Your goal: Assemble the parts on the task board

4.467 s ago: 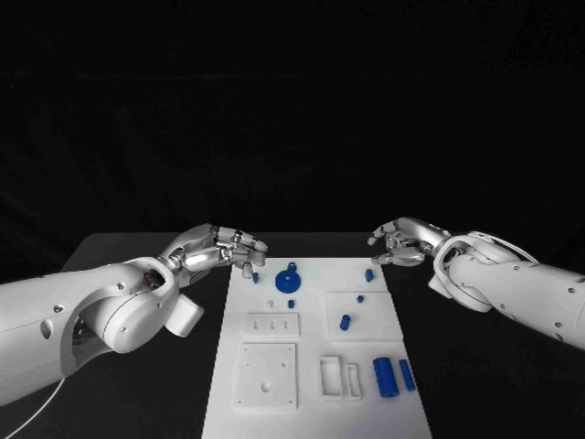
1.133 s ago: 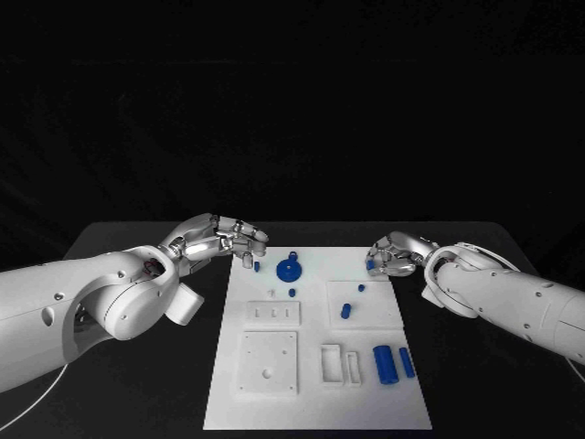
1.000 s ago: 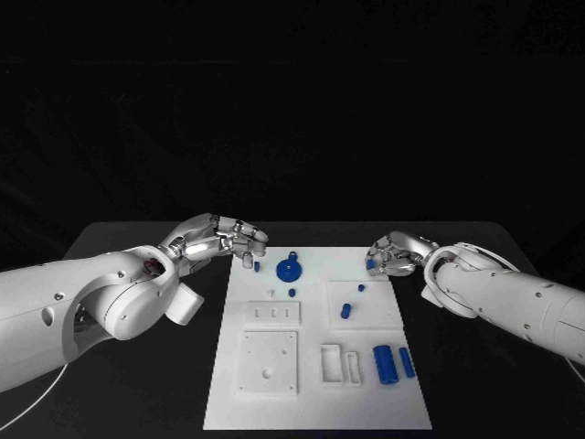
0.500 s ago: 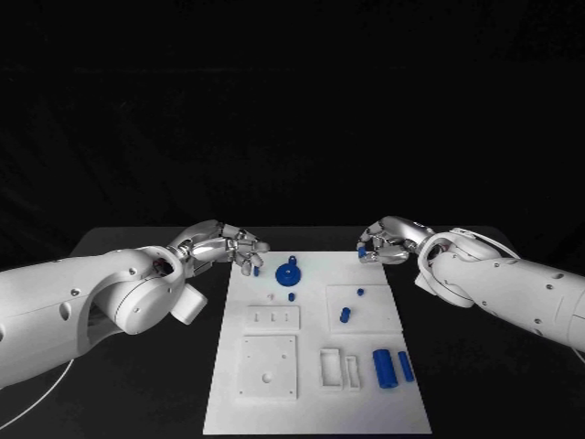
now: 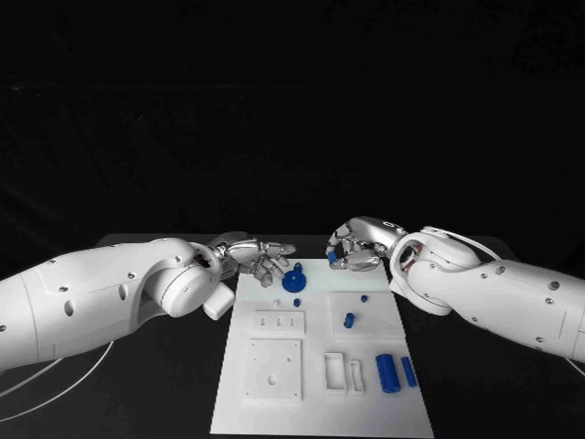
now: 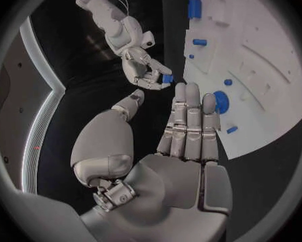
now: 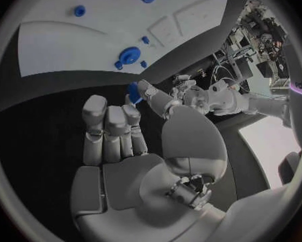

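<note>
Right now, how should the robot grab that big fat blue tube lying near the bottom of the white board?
Probably from above, pinching the big blue cylinder across its round sides near the middle. It lies flat on the task board, so its ends are low. A thinner blue rod lies close alongside, so fingers need care on that side.

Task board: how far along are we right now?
Early. On the task board nothing looks assembled for certain; the round blue part sits at its far end. In hand: the right hand pinches a small blue peg in its fingers, lifted off the board. The left hand is open, holding nothing. Left: two blue cylinders and a short blue piece lie loose.
</note>
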